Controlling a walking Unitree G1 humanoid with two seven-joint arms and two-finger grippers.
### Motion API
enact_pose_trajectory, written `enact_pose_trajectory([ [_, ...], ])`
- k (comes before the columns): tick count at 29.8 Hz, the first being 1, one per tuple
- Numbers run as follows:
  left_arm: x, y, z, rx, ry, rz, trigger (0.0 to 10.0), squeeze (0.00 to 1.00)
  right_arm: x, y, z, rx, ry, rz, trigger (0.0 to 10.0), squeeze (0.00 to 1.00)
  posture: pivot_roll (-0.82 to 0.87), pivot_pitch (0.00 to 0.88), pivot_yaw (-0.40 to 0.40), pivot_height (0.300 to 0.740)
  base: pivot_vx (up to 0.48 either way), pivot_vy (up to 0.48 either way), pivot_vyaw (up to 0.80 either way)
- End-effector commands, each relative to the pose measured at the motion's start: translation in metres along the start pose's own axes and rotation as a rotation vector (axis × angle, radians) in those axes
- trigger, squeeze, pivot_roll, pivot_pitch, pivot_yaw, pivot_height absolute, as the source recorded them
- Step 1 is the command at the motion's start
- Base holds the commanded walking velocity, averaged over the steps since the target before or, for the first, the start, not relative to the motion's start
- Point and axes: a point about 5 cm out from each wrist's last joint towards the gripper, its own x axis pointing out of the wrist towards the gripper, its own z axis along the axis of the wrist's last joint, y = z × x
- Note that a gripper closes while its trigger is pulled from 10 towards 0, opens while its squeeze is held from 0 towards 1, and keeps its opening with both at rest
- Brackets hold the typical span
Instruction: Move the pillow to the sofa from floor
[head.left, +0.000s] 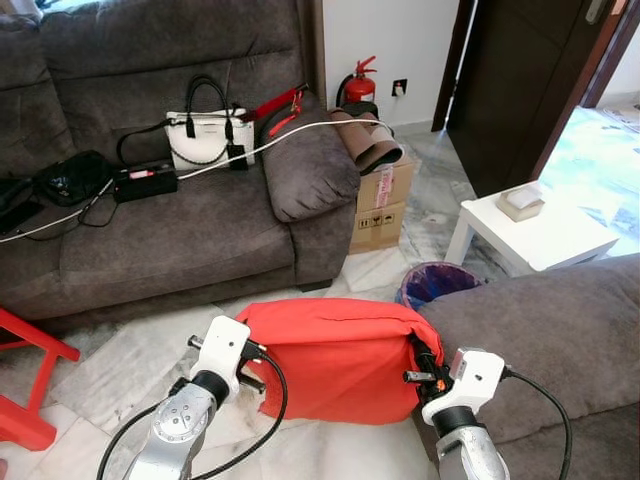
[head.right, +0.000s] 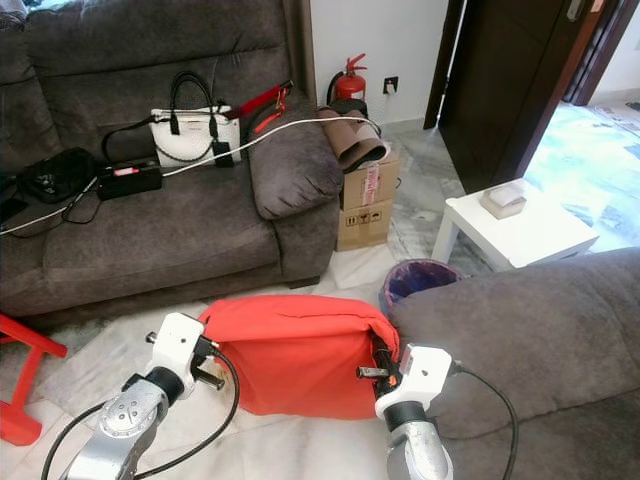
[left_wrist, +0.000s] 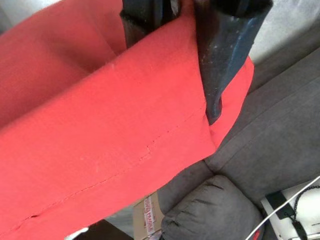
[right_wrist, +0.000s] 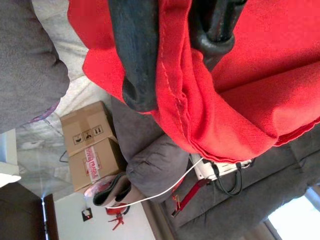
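A red pillow (head.left: 340, 355) hangs in front of me, low over the marble floor between two grey sofas. My left gripper (head.left: 256, 364) is shut on its left edge, and in the left wrist view the black fingers (left_wrist: 220, 65) press on the red fabric (left_wrist: 100, 150). My right gripper (head.left: 422, 372) is shut on the pillow's right edge, with a fold of cloth (right_wrist: 175, 85) pinched between its fingers (right_wrist: 135, 55). The pillow's right side is close to, but clear of, the arm of the near grey sofa (head.left: 540, 330). The far grey sofa (head.left: 170, 235) stands behind the pillow.
On the far sofa lie a white handbag (head.left: 205, 138), black bags (head.left: 70, 178) and a white cable (head.left: 290, 135). Taped cardboard boxes (head.left: 382, 205), a fire extinguisher (head.left: 358, 85), a purple-lined bin (head.left: 435, 282) and a white side table (head.left: 535, 235) stand to the right. Red stool (head.left: 25, 375) at left.
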Motion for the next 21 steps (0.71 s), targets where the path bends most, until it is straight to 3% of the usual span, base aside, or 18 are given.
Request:
enact_pose_trajectory([
  [1, -0.002, 0.016, 0.011, -0.001, -0.068, 0.078, 10.0, 0.0, -0.001, -0.01, 0.011, 0.021, -0.079, -0.084, 10.0, 0.0, -0.01, 0.056, 0.095, 0.74, 0.0, 0.0, 0.0],
  [12, -0.002, 0.017, 0.007, 0.015, -0.053, 0.066, 10.0, 0.0, -0.003, -0.02, 0.013, 0.023, -0.095, -0.142, 10.0, 0.0, -0.03, 0.023, 0.096, 0.74, 0.0, 0.0, 0.0],
  [21, -0.001, 0.014, 0.007, 0.019, -0.055, 0.053, 10.0, 0.0, -0.002, -0.012, 0.01, 0.023, -0.087, -0.113, 10.0, 0.0, -0.03, 0.016, 0.098, 0.74, 0.0, 0.0, 0.0],
])
